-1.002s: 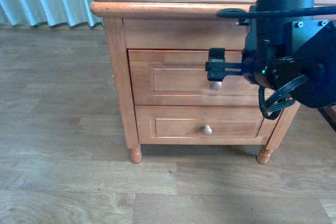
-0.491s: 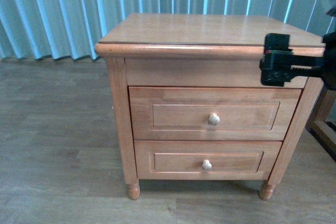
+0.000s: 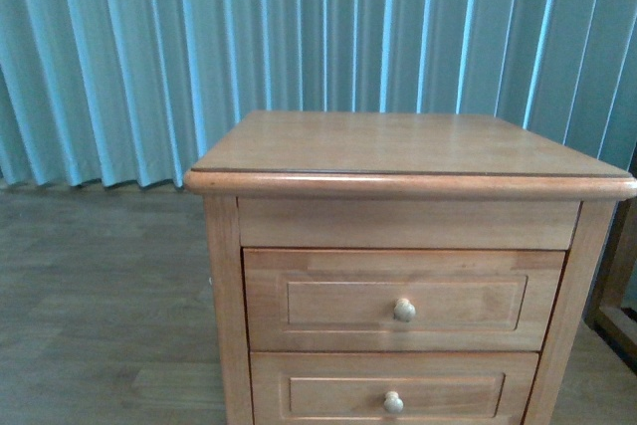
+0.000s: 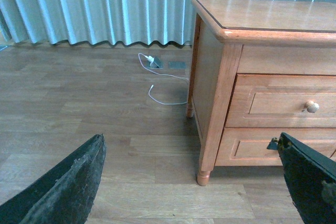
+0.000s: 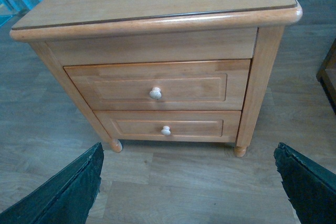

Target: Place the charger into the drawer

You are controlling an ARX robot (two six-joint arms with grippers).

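— Honey-coloured wood shows in every view: the nightstand stands on the plank floor before pale blue-green curtains. How do the two arms stand to it?

— Both hang back from it. The left pincer faces its front corner and side, the right pincer faces its front squarely from above. Each has its dark fingers spread wide at the edges of its own wrist view, with nothing between them.

— And the drawer?

— The drawer, the upper one, is fully closed, its round knob ahead of the right pincer and well apart from it. The lower drawer beneath it is closed too.

— Where is the charger?

— I cannot pick out a charger with certainty. Beyond the left pincer, on the floor near the curtain and beside the nightstand's side, lies a small pale block with a thin white cable curling from it, too small to identify. The nightstand's top is bare wood.
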